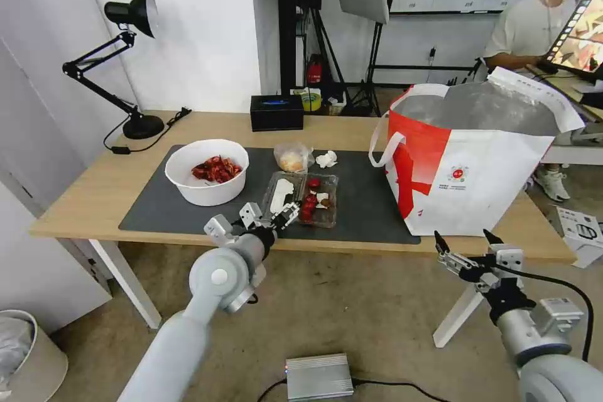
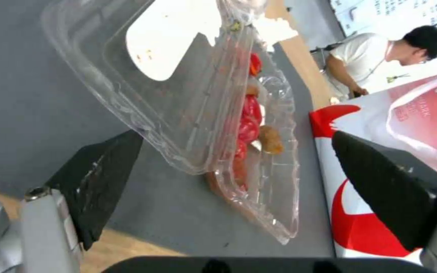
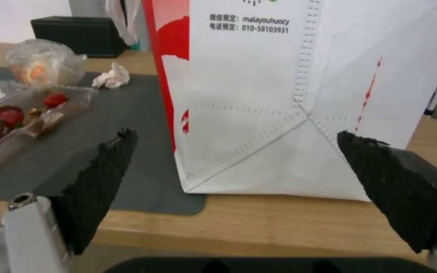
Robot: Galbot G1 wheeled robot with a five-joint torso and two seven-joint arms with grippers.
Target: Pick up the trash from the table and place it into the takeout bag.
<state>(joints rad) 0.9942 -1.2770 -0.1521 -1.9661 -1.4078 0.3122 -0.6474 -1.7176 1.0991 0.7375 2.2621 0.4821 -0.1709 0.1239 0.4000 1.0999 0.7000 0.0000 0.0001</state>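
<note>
On the table (image 1: 88, 188), a dark mat (image 1: 157, 210) carries the trash. There is a white bowl of red shells (image 1: 207, 171), a clear clamshell tray with red scraps (image 1: 303, 198), a bagged bun (image 1: 292, 157) and a crumpled tissue (image 1: 326, 159). My left gripper (image 1: 271, 212) hangs open at the tray's near edge. In the left wrist view the tray (image 2: 203, 106) lies just beyond the left gripper (image 2: 239, 163), untouched. The takeout bag (image 1: 471, 163) stands open at the right. My right gripper (image 1: 463, 239) is open above table level, facing the bag (image 3: 289, 94).
A black tissue box (image 1: 276, 112) and a desk lamp (image 1: 129, 63) stand at the back of the table. A person sits behind the bag at another desk. A bin (image 1: 25, 352) stands on the floor at left, a metal box (image 1: 319, 375) near my base.
</note>
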